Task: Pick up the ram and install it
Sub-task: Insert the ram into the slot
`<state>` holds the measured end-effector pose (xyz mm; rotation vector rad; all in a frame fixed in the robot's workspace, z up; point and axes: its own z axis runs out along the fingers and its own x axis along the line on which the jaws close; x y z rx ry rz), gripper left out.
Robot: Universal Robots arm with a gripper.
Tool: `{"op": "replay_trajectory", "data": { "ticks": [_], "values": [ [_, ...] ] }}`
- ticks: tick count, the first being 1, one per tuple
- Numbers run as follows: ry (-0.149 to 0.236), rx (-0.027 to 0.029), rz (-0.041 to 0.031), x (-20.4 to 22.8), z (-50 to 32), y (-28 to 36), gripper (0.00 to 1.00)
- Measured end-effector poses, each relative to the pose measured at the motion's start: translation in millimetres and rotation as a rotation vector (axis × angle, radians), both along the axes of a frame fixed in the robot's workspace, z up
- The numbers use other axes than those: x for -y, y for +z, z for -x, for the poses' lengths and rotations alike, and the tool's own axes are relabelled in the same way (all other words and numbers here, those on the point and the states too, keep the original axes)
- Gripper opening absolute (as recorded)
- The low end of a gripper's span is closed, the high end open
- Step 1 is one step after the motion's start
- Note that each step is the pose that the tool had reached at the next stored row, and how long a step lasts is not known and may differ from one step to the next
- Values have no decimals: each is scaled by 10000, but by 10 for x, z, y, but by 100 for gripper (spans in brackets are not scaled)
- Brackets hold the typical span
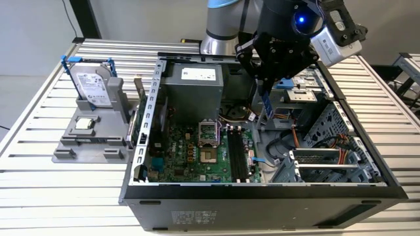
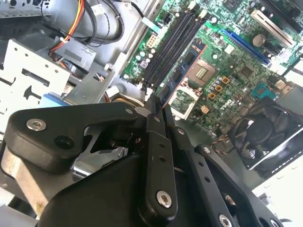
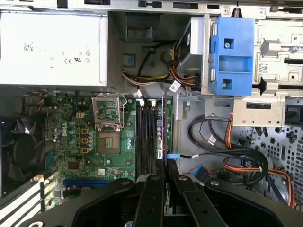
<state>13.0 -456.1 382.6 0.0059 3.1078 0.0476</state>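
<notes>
My gripper hangs over the open computer case, shut on the ram. The ram is a thin blue-edged stick that points down from the fingers. It hovers above the motherboard, just to the exterior view's right of the black memory slots and apart from them. In the first wrist view the ram appears edge-on, running out from between the fingertips alongside the slots. In the second wrist view the ram reaches from the gripper towards the slots.
A grey stand on the exterior view's left holds a silver hard drive in a blue frame and a small square processor. Inside the case are the power supply, an open CPU socket, a fan, a blue drive bracket and loose cables.
</notes>
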Motion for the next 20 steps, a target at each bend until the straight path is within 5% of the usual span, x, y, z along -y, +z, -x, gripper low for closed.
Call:
{"op": "replay_trajectory", "data": {
  "ticks": [8, 20],
  "values": [
    [-48, -5, 0, 0, -56, -25, 0],
    [-119, -5, -1, 0, -96, -211, 0]
  ]
}}
